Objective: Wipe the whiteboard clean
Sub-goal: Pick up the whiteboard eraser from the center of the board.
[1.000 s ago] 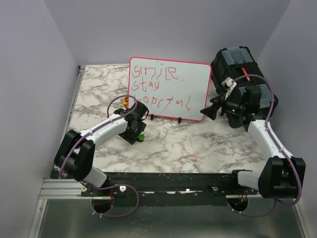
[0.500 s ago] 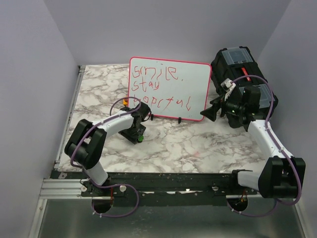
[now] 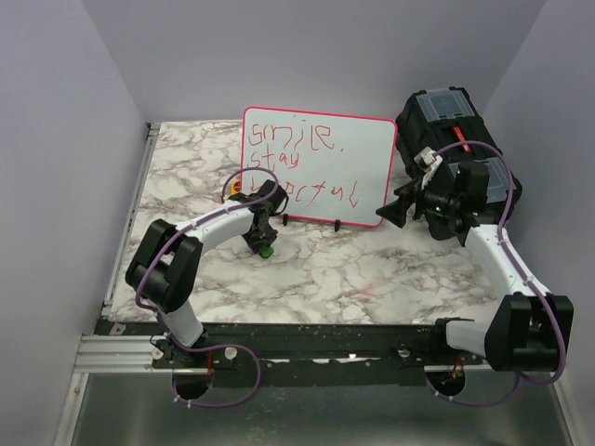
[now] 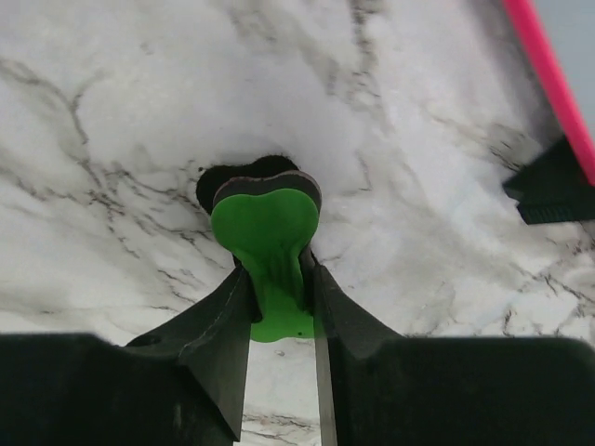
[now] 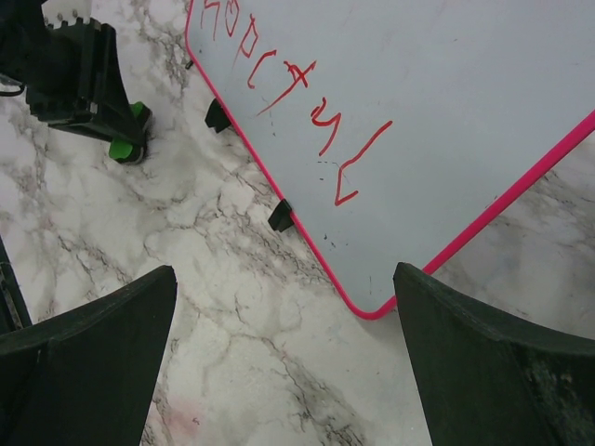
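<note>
the left gripper (image 4: 279, 288) is clenched on the narrow waist of a small green plastic eraser (image 4: 268, 223) with a dark felt pad underneath, which sits on the white-and-grey marble tabletop (image 3: 372, 269) just in front of the left end of the large white pink-rimmed whiteboard (image 3: 316, 167); the board stands upright on small black feet (image 5: 281, 216) at the middle back of the table, its red handwritten lettering (image 3: 297, 167) untouched; the right gripper (image 3: 386, 212) is spread wide and holds nothing, hovering near the board's lower right corner, just in front of the black plastic toolbox (image 3: 456, 139); the grip looks shallow and low on the handle, so the eraser could twist or slip out once it is pressed sideways against the board; a hard push may also tip or slide the free-standing board backward, since the right gripper is not bracing it; lifting carelessly could knock the nearby rim or a foot; compared with a second ago, the left arm has reached further forward with its elbow raised, and its jaws, then open around the eraser, have closed in; the right arm and the writing are unchanged.
</note>
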### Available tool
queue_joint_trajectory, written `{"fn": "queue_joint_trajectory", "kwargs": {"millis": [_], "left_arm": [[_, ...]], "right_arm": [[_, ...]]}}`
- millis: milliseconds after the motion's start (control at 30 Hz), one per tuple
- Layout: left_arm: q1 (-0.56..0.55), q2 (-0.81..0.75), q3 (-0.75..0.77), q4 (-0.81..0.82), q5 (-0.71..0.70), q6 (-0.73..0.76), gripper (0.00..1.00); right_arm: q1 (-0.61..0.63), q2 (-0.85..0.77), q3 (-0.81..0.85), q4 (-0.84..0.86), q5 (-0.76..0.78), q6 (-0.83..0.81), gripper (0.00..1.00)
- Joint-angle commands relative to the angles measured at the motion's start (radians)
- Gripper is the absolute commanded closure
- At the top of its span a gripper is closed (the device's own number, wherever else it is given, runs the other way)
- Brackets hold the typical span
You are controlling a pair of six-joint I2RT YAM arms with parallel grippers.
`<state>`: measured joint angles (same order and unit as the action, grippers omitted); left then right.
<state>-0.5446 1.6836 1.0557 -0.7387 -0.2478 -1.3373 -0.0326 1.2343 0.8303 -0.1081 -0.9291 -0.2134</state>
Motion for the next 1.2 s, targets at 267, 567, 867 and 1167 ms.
{"fn": "queue_joint_trajectory", "kwargs": {"millis": [267,567,867,1167], "left_arm": [[-0.203,-0.026,-0.018,0.082,0.082,0.65,0.98],[-0.224,-0.138,-0.191,0.267,0.211,0.845,0.91],[-0.215,-0.087,-0.146,0.265,0.173,0.825,0.6],[-0.19,-0.067,-0.088,0.222,0.135,0.782,0.58]], "right_arm": [[-0.001,0.012,0.016,-0.027,0.009,-0.025,0.0],[-0.003,0.025,0.015,-0.033,0.007,-0.03,0.0],[-0.003,0.036,0.019,-0.041,0.009,-0.036,0.0],[-0.002,0.043,0.021,-0.047,0.008,-0.042,0.0]]}}
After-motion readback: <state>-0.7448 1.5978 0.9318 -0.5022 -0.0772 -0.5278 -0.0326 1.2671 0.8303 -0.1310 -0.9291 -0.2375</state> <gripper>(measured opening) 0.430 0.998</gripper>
